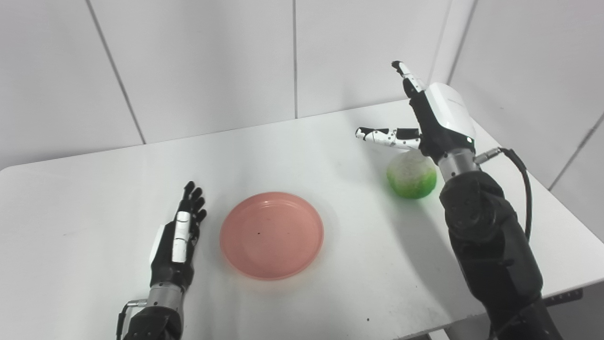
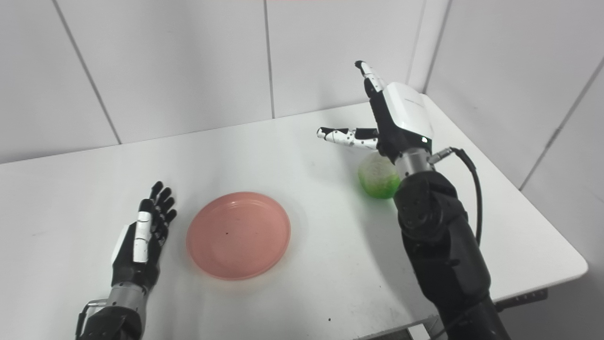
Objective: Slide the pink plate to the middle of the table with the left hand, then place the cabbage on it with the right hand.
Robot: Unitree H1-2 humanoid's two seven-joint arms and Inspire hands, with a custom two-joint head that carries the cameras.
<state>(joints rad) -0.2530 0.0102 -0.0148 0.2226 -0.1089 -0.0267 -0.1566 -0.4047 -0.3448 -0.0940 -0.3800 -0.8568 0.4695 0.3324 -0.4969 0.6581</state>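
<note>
The pink plate (image 1: 272,234) lies flat and empty near the middle of the white table (image 1: 85,198). My left hand (image 1: 179,236) rests open on the table just left of the plate, fingers straight, a small gap from its rim. The cabbage (image 1: 411,174), a green and white ball, sits on the table at the right. My right hand (image 1: 427,118) is open and raised above and just behind the cabbage, fingers up and thumb stretched to the left, not touching it. In the right eye view the right arm hides part of the cabbage (image 2: 376,175).
White tiled walls stand close behind the table and along its right side. The table's front edge (image 1: 424,326) and rounded right corner are near my right arm. A black cable (image 1: 524,179) loops off the right wrist.
</note>
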